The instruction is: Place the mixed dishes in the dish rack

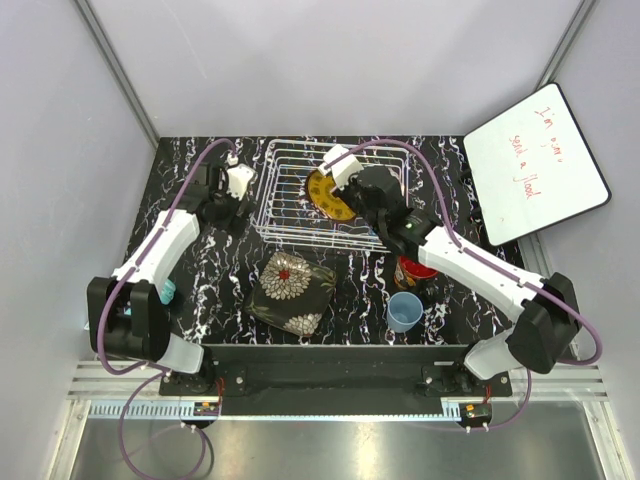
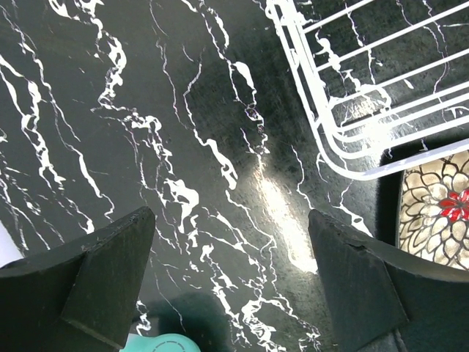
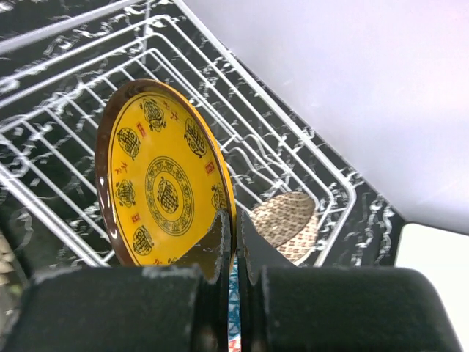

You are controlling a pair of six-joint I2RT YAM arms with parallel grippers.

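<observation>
Carefully now: your right gripper has its jaws pinched fully together on the near rim of the yellow-orange patterned plate. The plate stands on edge, tilted, over the wires of the dish rack. Steer its lower edge between two upright dividers, and let go only once the wires bear it (so thin a rim grip may let the plate swing). Mind the speckled bowl just beyond, in the rack's corner. Your left gripper hangs wide open and empty over the marbled table, just beside the rack; hold it out of the way.
</observation>
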